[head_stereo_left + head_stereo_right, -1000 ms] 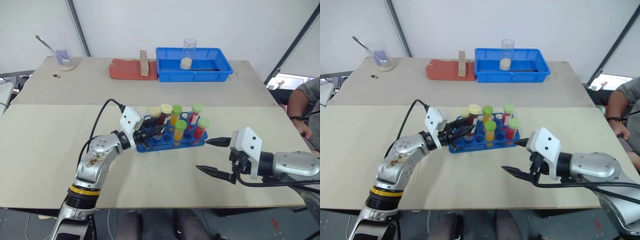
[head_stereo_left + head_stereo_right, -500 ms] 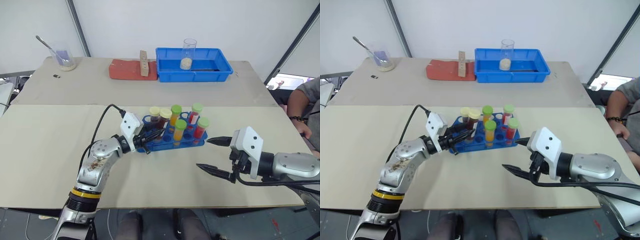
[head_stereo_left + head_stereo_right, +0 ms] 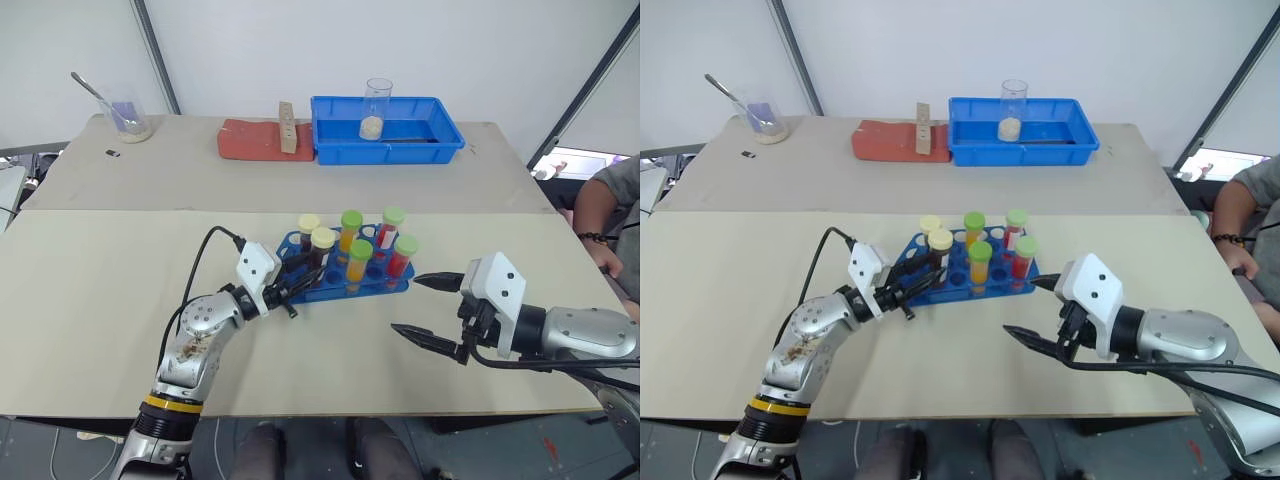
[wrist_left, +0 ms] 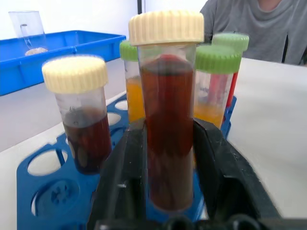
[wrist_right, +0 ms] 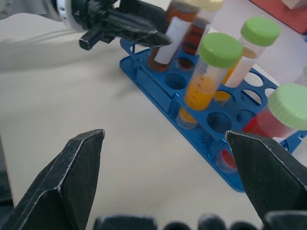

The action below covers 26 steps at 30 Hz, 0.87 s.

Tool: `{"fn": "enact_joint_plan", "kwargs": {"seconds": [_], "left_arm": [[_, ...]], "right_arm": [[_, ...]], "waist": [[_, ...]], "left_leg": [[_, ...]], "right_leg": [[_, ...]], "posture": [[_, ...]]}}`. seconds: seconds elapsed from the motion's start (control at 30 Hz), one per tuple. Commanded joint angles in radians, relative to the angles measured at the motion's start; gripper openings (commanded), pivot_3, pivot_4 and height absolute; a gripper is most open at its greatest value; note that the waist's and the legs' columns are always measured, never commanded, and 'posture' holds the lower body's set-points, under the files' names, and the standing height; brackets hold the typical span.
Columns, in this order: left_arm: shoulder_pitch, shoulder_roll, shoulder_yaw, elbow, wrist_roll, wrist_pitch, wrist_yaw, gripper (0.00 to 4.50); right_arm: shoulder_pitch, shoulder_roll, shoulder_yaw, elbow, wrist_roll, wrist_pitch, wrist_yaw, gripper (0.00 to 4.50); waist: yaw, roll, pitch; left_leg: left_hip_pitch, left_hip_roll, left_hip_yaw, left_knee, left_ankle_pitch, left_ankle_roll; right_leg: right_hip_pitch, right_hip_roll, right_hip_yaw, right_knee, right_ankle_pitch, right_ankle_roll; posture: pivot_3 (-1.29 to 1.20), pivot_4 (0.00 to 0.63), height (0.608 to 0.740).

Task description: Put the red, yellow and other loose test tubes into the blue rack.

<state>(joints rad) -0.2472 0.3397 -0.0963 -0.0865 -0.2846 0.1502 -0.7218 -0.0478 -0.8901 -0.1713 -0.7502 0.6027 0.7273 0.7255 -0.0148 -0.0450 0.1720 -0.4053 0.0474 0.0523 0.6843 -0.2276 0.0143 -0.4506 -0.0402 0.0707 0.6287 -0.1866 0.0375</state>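
The blue rack [image 3: 335,290] sits mid-table and holds several capped tubes upright, filled red, yellow-orange and dark red-brown. My left gripper [image 3: 292,289] reaches in level from the rack's left end. It is shut on the dark red-brown tube with a pale yellow cap [image 4: 168,124], low on its body. That tube [image 3: 322,245] stands upright in a hole at the rack's near left corner, beside another pale-capped tube [image 4: 81,124]. My right gripper [image 3: 405,305] hovers open to the right of the rack, nothing between its fingers [image 5: 72,177].
At the table's far side are a larger blue tray [image 3: 335,150] holding a glass cylinder [image 3: 378,105], a red block [image 3: 250,140] with a wooden piece, and a beaker with a spoon [image 3: 128,118]. A seated person [image 3: 608,205] is at the right edge.
My left gripper has come down and slightly back, lowering the pale-capped dark tube into the rack's near left hole. The right gripper has stayed where it was, open.
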Motion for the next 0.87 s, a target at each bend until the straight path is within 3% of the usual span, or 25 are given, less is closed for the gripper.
{"fn": "enact_joint_plan", "kwargs": {"seconds": [0.03, 0.1, 0.13, 0.3, 0.4, 0.53, 0.67, 0.87], "left_arm": [[0.009, 0.02, 0.011, -0.021, 0.002, -0.034, -0.023, 3.56], [0.025, 0.053, 0.016, -0.037, 0.011, -0.04, -0.042, 4.31], [0.035, 0.075, 0.018, -0.048, 0.014, -0.042, -0.056, 4.45], [0.085, 0.24, 0.08, -0.165, 0.008, 0.046, -0.098, 4.45], [0.154, 0.388, 0.181, -0.268, 0.001, 0.128, -0.115, 4.45], [0.256, 0.49, 0.302, -0.32, 0.01, 0.153, -0.119, 4.45], [0.321, 0.531, 0.409, -0.339, -0.043, 0.205, -0.14, 4.45], [0.367, 0.52, 0.448, -0.37, -0.101, 0.277, -0.143, 4.45]], "right_arm": [[-0.02, 0.003, -0.032, -0.004, 0.007, -0.028, 0.006, 4.5], [-0.028, 0.004, -0.029, 0.004, 0.003, -0.04, 0.012, 4.5], [-0.03, 0.004, -0.028, 0.008, 0.0, -0.045, 0.015, 4.5], [-0.03, -0.007, -0.056, 0.069, -0.032, -0.116, 0.056, 4.5], [-0.021, -0.069, -0.086, 0.166, -0.063, -0.222, 0.192, 4.5], [-0.029, -0.13, -0.11, 0.272, -0.061, -0.3, 0.334, 4.5], [-0.053, -0.187, -0.134, 0.367, -0.054, -0.324, 0.437, 4.5], [-0.088, -0.201, -0.129, 0.421, -0.07, -0.351, 0.478, 4.5]], "waist": [[0.001, 0.0, 0.0], [0.001, 0.0, 0.0], [0.001, 0.0, 0.0], [-0.001, 0.0, 0.0], [-0.003, 0.0, 0.0], [0.0, 0.0, 0.0], [0.001, 0.0, 0.0], [0.002, 0.001, 0.0]], "left_leg": [[0.0, 0.0, 0.0, 0.0, 0.0, 0.0], [0.0, 0.0, 0.0, 0.0, 0.0, 0.0], [0.0, 0.0, 0.0, 0.0, 0.0, 0.0], [0.0, 0.0, 0.0, 0.0, 0.0, 0.0], [-0.001, 0.001, 0.002, -0.002, 0.0, 0.0], [0.001, 0.001, 0.003, -0.003, 0.0, 0.0], [0.0, 0.002, 0.004, -0.004, 0.0, 0.0], [0.001, 0.002, 0.004, -0.004, 0.0, 0.0]], "right_leg": [[0.0, 0.0, 0.0, 0.0, -0.001, -0.001], [0.0, 0.0, 0.0, 0.0, -0.001, -0.001], [0.0, 0.0, 0.0, 0.0, -0.001, -0.001], [0.0, 0.0, 0.0, -0.001, -0.002, -0.003], [-0.003, 0.0, 0.0, 0.0, -0.003, -0.005], [-0.003, -0.001, 0.0, -0.001, -0.004, -0.006], [-0.004, -0.001, -0.001, -0.001, -0.005, -0.007], [-0.005, -0.002, -0.001, 0.0, -0.005, -0.008]], "posture": [[0.0, 0.15, 0.729], [0.0, 0.15, 0.729], [0.0, 0.15, 0.729], [0.0, 0.15, 0.729], [0.0, 0.15, 0.729], [0.0, 0.15, 0.729], [0.0, 0.15, 0.729], [0.0, 0.15, 0.729]]}}
